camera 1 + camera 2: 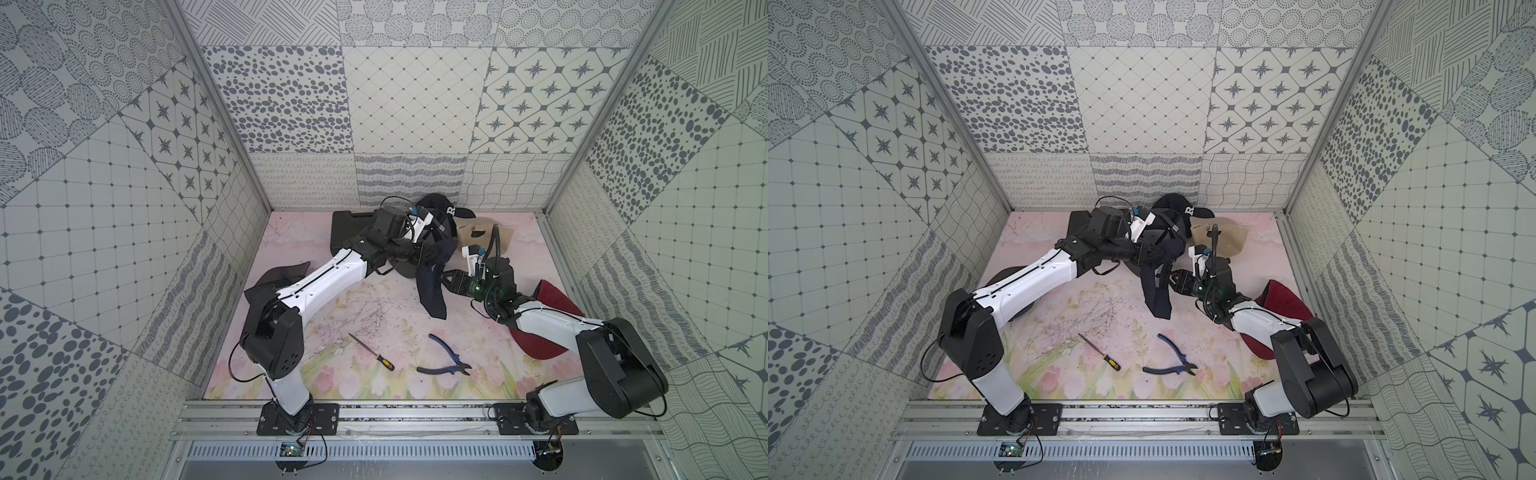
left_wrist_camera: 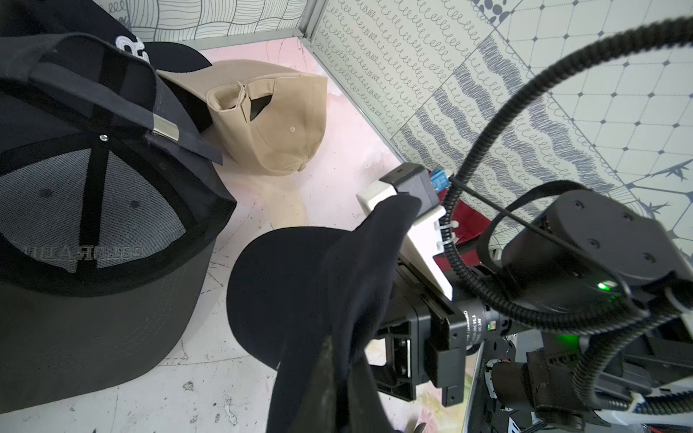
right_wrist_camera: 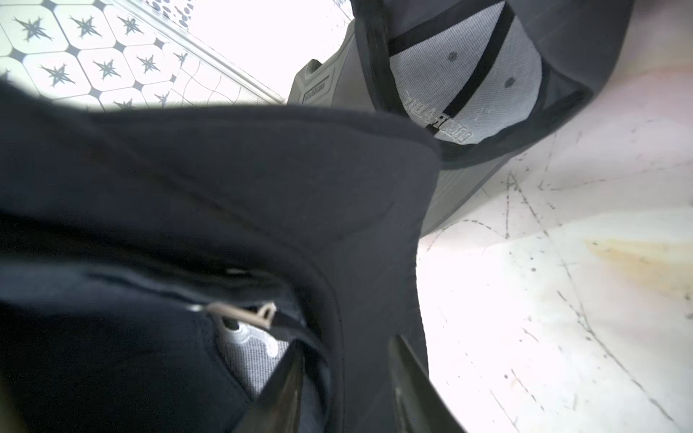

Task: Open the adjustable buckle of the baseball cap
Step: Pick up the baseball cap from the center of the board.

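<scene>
Clamping tight on the navy cap (image 1: 432, 286) with the left jaws, holding it up over the surface (image 1: 332, 316) just right of centre, in front of a beige cap (image 1: 467, 243). Hanging crumpled between both arms. Straddling one fold with the right jaws, partly apart; pinching or merely touching, cannot tell. Showing a blurred buckle (image 3: 243, 311) close to those jaws.

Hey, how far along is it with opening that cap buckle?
Done: the left gripper holds the dark navy fabric baseball cap pinched and raised. In hand: the right gripper straddles the cap's edge, jaws apart, near its small metal buckle. Left: clamping and opening that buckle, which looks unopened.
</scene>
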Robot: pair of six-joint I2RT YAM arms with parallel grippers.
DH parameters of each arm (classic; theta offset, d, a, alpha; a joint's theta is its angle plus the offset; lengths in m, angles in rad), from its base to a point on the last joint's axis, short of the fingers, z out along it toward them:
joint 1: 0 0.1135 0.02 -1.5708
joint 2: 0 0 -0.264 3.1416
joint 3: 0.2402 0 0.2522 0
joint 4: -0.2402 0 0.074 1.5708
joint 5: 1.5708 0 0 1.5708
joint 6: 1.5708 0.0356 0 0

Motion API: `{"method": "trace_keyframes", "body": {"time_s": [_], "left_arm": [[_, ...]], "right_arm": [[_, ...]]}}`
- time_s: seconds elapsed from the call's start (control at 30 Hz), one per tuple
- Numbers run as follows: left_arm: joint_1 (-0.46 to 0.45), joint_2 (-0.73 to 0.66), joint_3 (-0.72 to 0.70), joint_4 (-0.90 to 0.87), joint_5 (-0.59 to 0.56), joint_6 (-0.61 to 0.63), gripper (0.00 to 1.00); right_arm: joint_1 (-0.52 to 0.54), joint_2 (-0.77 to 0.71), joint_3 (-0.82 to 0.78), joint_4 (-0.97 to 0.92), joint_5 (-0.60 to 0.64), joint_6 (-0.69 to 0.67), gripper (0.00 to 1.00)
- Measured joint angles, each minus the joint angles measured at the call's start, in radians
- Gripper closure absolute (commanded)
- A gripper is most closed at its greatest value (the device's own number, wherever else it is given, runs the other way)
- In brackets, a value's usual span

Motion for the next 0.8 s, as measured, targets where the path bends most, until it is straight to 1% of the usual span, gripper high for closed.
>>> {"method": "trace_keyframes", "body": {"time_s": [0.17,0.2,0.33,0.5,0.57,0.6,0.73,0.8], "left_arm": [[0.000,-0.005,-0.003,0.000,0.001,0.003,1.00],[0.000,-0.005,-0.004,0.000,0.000,0.003,1.00],[0.000,-0.010,-0.005,0.000,-0.010,0.003,1.00],[0.003,-0.024,-0.008,0.000,-0.049,0.003,1.00],[0.009,-0.027,-0.012,0.000,-0.061,0.003,0.94],[0.014,-0.027,-0.015,0.000,-0.066,0.002,0.89],[0.043,-0.030,-0.034,0.000,-0.082,-0.009,0.59],[0.055,-0.037,-0.053,0.000,-0.085,-0.010,0.50]], "right_arm": [[0.004,0.002,0.004,0.027,-0.027,-0.020,0.98],[0.005,0.001,0.005,0.026,-0.032,-0.024,1.00],[0.005,-0.015,0.008,-0.001,-0.036,-0.052,1.00],[0.005,-0.084,0.021,-0.078,-0.034,-0.106,1.00],[0.004,-0.109,0.023,-0.104,-0.037,-0.134,1.00],[0.004,-0.123,0.025,-0.119,-0.040,-0.149,1.00],[-0.003,-0.154,0.029,-0.170,-0.065,-0.204,1.00],[-0.003,-0.162,0.038,-0.194,-0.080,-0.231,1.00]]}}
